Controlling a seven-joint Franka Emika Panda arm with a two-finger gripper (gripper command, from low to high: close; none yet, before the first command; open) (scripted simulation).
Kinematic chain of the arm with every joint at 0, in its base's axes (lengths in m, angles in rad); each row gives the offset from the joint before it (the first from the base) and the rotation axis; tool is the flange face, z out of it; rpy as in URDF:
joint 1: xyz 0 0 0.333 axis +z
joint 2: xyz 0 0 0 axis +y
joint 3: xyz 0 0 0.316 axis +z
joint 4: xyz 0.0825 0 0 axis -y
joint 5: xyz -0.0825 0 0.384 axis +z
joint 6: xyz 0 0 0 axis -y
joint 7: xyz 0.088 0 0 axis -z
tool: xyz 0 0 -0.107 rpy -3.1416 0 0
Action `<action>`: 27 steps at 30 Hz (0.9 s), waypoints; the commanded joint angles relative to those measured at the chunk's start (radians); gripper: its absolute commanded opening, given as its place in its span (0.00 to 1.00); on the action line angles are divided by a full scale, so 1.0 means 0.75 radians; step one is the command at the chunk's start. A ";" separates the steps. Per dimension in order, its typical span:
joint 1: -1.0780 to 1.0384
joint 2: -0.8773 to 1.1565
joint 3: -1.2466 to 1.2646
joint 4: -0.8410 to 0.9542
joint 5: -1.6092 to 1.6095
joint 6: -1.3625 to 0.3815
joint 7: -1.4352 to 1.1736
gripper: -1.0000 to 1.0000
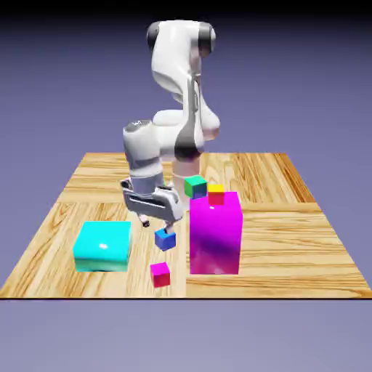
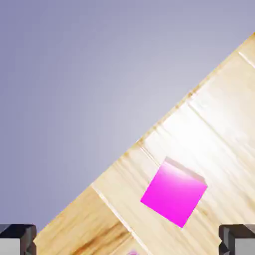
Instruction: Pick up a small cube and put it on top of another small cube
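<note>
Read clock directions in the exterior view from the blue cube (image 1: 166, 240), with 12 o'clock at the top of the picture. You will find the gripper (image 1: 157, 226) close by at 11 o'clock, its two fingers spread wide and nothing pinched between them. One fingertip appears just above the blue cube; you cannot tell from this view whether they touch.

Locate the small magenta cube (image 1: 160, 275) at 6 o'clock, on the wooden table (image 1: 283, 254), near the front edge and apart from the blue cube. The cyan block (image 1: 103, 245) lies at 9 o'clock. The tall magenta block (image 1: 215, 240) stands upright at 3 o'clock. Find the green cube (image 1: 195, 187) at 1 o'clock and the red-and-yellow cube (image 1: 216, 195) between 1 and 2 o'clock, at the tall block's upper edge; you cannot tell what supports either one.

In the hand view, read from the picture's centre: the small magenta cube sits at 5 o'clock on the wood, ahead of the spread fingertips (image 2: 18, 240). The table edge runs diagonally from 7 o'clock to 2 o'clock.
</note>
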 commanded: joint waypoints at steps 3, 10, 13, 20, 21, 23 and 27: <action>-0.042 0.145 -0.005 0.095 0.077 -0.122 0.088 0.50; -0.115 0.391 -0.013 0.256 0.208 -0.330 0.238 0.50; -0.103 0.536 0.036 0.241 0.287 -0.170 0.177 0.50; -0.111 0.366 -0.019 0.230 0.188 -0.335 0.218 0.00; -0.104 0.318 -0.030 0.182 0.151 -0.346 0.180 0.00; -0.088 0.223 -0.053 0.085 0.078 -0.367 0.106 0.00; -0.058 0.033 -0.098 -0.108 -0.068 -0.408 -0.044 0.00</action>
